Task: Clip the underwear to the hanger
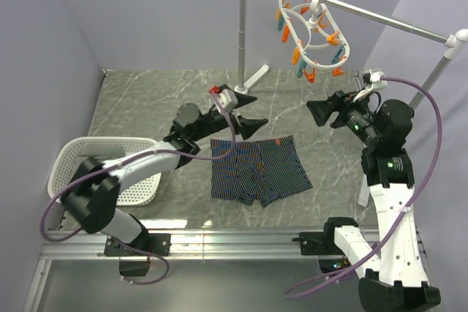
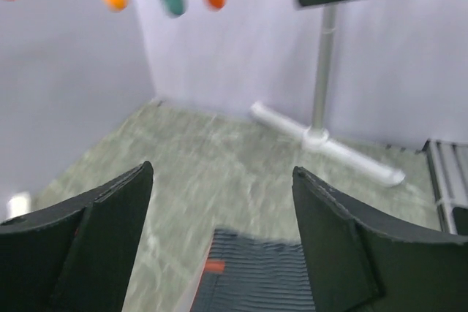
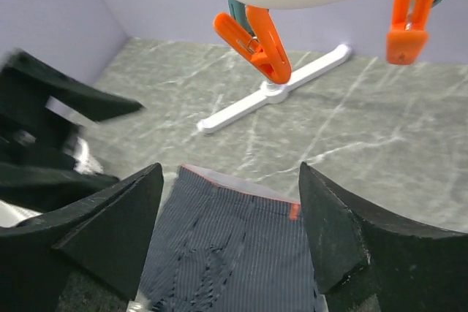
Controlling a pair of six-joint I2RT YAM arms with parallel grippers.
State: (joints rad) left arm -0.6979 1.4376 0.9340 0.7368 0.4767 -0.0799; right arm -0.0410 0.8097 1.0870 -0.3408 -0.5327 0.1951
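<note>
Laundry basket [image 1: 110, 173] of white plastic sits at the far left of the grey marble-patterned table [image 1: 153, 100], beside the left arm. The left gripper [image 1: 252, 109] reaches out over the middle of the table just beyond the far left corner of the underwear [image 1: 256, 169]. In the left wrist view its fingers [image 2: 102, 231] stand wide apart with nothing between them, and the cloth shows low in the gap. The underwear lies flat and spread out on the table between the two arms, held by neither, its orange-trimmed edge turned toward the back wall. Behind it rises the grey metal stand [image 1: 242, 27], whose rail runs to the right. The hanger [image 1: 316, 31] hangs by its hook from that rail, above the far right of the table and well apart from the underwear. Its orange and teal pegs [image 1: 307, 71] dangle free. Below it and a little to the right, the right gripper [image 1: 316, 113] is raised off the table. Its fingers [image 3: 110, 224] are likewise spread wide and empty, and an orange peg hangs just ahead of them.
</note>
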